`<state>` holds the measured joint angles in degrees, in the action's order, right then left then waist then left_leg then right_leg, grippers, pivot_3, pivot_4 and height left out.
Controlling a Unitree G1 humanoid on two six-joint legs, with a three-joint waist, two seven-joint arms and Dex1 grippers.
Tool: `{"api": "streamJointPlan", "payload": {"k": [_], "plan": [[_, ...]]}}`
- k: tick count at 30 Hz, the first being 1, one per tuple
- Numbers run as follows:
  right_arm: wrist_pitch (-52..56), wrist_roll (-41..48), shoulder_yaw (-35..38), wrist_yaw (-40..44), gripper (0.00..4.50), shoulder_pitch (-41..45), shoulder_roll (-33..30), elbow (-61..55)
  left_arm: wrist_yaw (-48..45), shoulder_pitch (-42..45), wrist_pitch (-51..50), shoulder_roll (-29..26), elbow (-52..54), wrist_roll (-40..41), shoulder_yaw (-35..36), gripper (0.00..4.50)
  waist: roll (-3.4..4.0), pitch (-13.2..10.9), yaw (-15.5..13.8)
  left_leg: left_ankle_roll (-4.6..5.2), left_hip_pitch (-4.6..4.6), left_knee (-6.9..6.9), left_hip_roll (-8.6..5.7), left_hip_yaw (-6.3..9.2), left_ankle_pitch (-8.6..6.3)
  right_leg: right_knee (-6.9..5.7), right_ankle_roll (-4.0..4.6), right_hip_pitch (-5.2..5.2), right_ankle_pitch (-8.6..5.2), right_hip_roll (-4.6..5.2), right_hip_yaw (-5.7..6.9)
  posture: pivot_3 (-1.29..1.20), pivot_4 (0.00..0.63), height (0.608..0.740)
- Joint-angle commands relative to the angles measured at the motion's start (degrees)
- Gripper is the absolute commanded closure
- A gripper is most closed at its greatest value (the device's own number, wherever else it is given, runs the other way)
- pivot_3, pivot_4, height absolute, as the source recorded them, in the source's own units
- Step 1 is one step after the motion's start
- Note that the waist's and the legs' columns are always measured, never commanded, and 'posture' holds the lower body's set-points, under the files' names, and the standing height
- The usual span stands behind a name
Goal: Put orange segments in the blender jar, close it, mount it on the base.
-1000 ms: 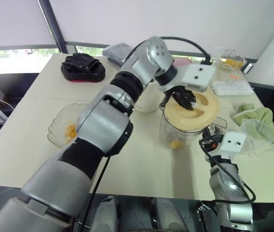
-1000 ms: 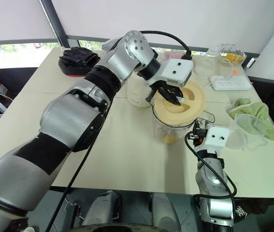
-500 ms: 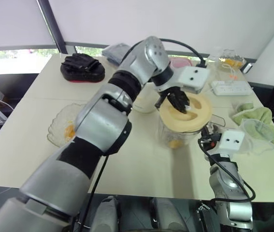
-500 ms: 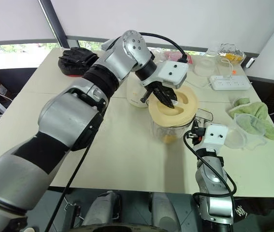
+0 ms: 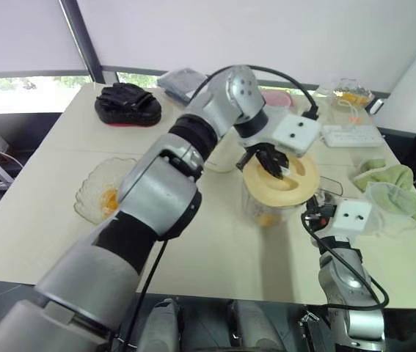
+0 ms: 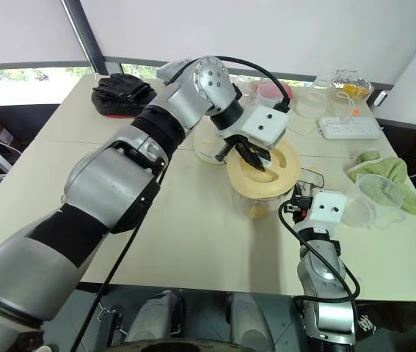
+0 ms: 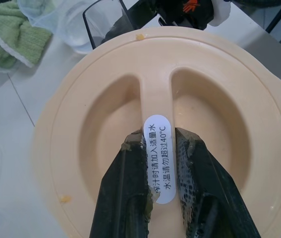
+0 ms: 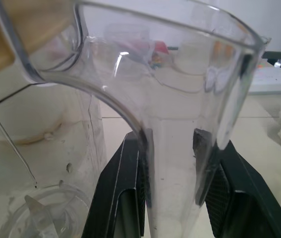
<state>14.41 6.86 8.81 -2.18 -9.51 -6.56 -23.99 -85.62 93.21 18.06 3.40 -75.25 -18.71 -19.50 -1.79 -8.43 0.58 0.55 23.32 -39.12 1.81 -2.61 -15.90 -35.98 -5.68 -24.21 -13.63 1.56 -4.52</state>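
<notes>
We are at the closing step. Our left pincer is clamped on the raised centre ridge of the pale-yellow lid, which sits over the mouth of the blender jar; whether it is fully seated we cannot tell. Our right pincer grips the jar's clear side handle, steadying it on the bench. Through the jar wall we see orange segments already lying near the bottom, and a few more pieces rest in the scalloped glass dish well off to our left.

Next, we judge, the lid needs pressing down evenly until its rim settles all round, with the right pincer bracing against the push. After that the jar must go to the base, the cream unit standing just behind the jar, partly hidden by our left arm.

The bench is a pale, matte top. At its far edge lie a black glove-like object and a white power strip, and at its right edge a green cloth. Behind it are a window and white blinds.
</notes>
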Motion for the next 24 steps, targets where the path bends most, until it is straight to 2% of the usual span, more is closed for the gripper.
{"api": "streamJointPlan", "payload": {"k": [1, 10, 24], "plan": [[-0.2, -0.5, 1.9, -0.9, 3.56, -2.2, 0.4, -4.4, 3.5, -4.4, -0.9, 0.2, -3.1, -6.3, -5.1, 4.28, -0.01, 0.1, -0.1, 0.0, -0.03, -0.01, 0.0, 0.03, 0.0, 0.01, 0.0, 0.06, 0.0, 0.03, 0.0, 0.0, 0.15, 0.74], [0.1, -1.1, 1.5, -1.3, 3.56, -3.3, 0.7, -5.4, 4.2, -5.8, -7.6, 1.7, -3.4, -4.7, -3.5, 4.28, 0.15, 0.6, 0.0, 0.04, -0.32, 0.0, -0.06, 0.39, -0.1, 1.07, 0.02, 0.86, 0.0, 0.3, 0.01, 0.0, 0.15, 0.74], [0.7, -1.3, 1.2, -0.8, 3.56, -1.6, 0.5, -4.6, 5.9, -6.0, -18.4, 3.3, -3.1, -2.2, -0.2, 4.28, 0.17, 0.7, 0.0, 0.12, -0.21, 0.04, -0.17, 0.4, -0.15, 1.1, -0.01, 0.9, -0.02, 0.47, 0.07, 0.0, 0.15, 0.74]]}}
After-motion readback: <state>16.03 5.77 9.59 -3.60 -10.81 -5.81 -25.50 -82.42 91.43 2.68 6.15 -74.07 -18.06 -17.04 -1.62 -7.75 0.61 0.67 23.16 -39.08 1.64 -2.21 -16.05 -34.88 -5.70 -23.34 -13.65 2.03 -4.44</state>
